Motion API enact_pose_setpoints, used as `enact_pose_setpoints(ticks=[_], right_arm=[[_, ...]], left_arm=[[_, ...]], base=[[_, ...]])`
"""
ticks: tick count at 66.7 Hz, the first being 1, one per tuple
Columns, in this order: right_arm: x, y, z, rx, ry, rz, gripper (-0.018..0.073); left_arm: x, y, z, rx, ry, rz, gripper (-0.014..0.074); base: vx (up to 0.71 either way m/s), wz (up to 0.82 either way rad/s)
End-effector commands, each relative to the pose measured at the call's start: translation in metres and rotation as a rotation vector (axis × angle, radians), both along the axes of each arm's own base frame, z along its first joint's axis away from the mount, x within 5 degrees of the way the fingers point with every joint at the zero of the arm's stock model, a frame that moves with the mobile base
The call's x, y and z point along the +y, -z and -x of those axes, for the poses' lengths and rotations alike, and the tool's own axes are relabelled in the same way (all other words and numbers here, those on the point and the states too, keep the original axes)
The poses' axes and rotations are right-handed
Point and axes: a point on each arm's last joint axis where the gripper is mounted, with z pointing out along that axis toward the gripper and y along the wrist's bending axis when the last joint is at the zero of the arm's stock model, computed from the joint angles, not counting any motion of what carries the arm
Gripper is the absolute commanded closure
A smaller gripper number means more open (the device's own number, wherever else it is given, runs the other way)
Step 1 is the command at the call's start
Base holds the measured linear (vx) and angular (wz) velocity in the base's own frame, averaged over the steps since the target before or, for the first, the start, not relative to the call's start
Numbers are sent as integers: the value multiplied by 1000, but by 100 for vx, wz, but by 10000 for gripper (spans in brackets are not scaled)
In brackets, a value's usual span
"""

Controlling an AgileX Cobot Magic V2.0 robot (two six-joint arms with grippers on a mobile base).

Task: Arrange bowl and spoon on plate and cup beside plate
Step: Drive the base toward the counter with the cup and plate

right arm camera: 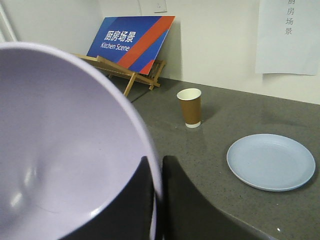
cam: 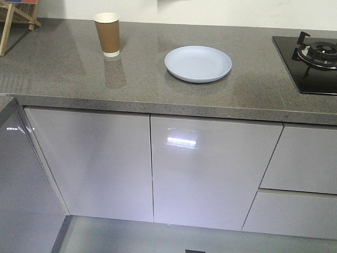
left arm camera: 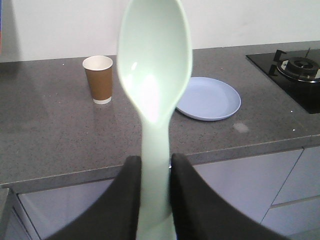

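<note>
Jaws, left gripper [left arm camera: 156, 161] — clenched on spoon [left arm camera: 155, 65] handle, head up | right gripper [right arm camera: 156, 162] apparently pinching bowl [right arm camera: 60, 150] rim

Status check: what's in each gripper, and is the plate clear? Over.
Left gripper shut on spoon. Right gripper shut on bowl rim. Plate bare on countertop; cup upright beside it, apart. Nothing blocking plate.

"厨房场景" and "Kitchen Scene" on the blue-red sign board [right arm camera: 131, 42]

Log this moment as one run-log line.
left gripper: shut on spoon | right gripper: shut on bowl | plate: empty, on counter | cup: upright, left of plate
</note>
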Motion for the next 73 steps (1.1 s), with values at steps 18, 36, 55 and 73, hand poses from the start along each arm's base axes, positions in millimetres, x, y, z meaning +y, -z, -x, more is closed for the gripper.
enact_pose_setpoints(ticks=[18, 36, 55, 73], right_arm=[[8, -12, 12, -60, -38, -19, 566], [8, -12, 12, -60, -38, -19, 566], [8, -12, 12, -60, -38, -19, 566], [8, -12, 12, -60, -38, -19, 566]], left_arm=[[-1, -14, 5, -91, -1, 33, 602], [-1, -14, 5, -91, -1, 33, 602], [-1, -14, 5, -91, -1, 33, 602], [-1, -14, 5, -91, -1, 33, 602]], base=[[7, -5], [8, -1], [8, -2], [7, -4]])
